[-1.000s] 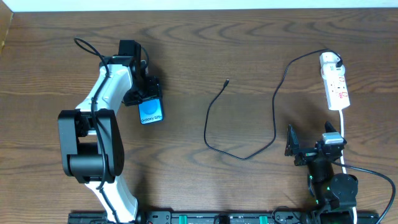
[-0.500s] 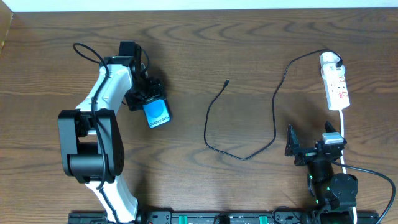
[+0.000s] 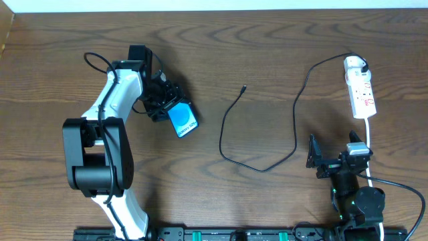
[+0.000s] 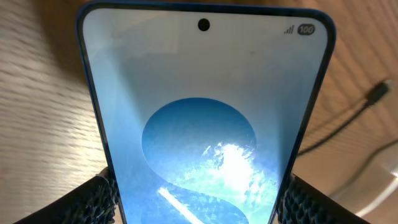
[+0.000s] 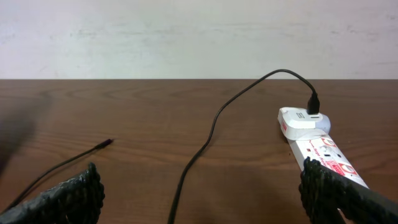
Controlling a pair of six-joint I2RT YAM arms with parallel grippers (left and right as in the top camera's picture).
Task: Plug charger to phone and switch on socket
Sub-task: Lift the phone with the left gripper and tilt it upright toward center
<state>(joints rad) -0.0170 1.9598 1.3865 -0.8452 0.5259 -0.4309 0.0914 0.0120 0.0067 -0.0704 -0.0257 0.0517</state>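
Observation:
My left gripper (image 3: 168, 106) is shut on the phone (image 3: 182, 118), its blue screen facing up, left of the table's middle. In the left wrist view the phone (image 4: 205, 112) fills the frame between my two fingers (image 4: 93, 202). The charger, a thin black cable (image 3: 264, 167), loops across the middle; its free plug (image 3: 243, 88) lies right of the phone, apart from it. The cable runs up to the white socket strip (image 3: 361, 94) at the far right. My right gripper (image 3: 319, 161) is open and empty near the front edge, below the socket. The right wrist view shows the cable (image 5: 205, 143) and socket (image 5: 317, 146).
A white cord (image 3: 369, 144) runs from the socket's near end down past my right arm. A pale wall (image 5: 199, 37) stands behind the table's far edge. A black rail (image 3: 227, 234) lines the front edge.
My left gripper has swung the phone to the right and a little down, and turned it so it tilts toward the cable's plug. The right arm has not moved.

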